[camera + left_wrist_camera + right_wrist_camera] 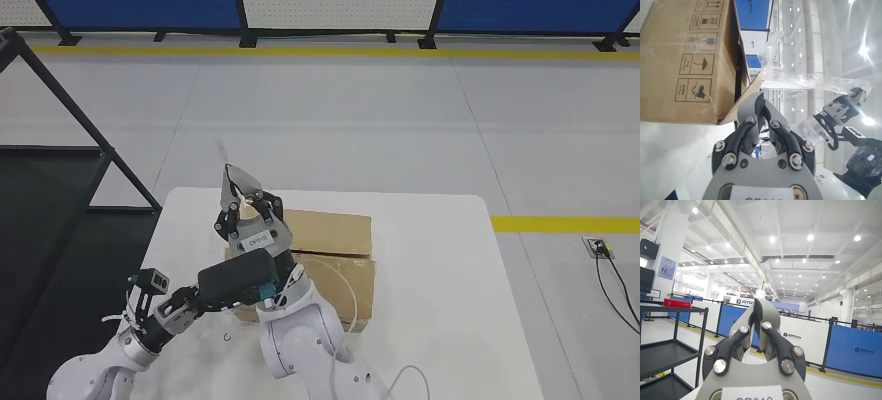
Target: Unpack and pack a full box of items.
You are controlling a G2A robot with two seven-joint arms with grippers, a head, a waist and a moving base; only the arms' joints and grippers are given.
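Right gripper (240, 183), pinched on a strip of clear plastic film (800, 79), hangs raised above the cardboard box (330, 240) on the table (430, 300). Left gripper (762, 103), fingers together, sits beside an open flap (747, 94). We judge unpacking only begun: contents and all repacking are left.

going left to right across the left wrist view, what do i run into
cardboard box -> left gripper, shut, low in the middle -> clear plastic film -> right gripper, shut on the film's far end
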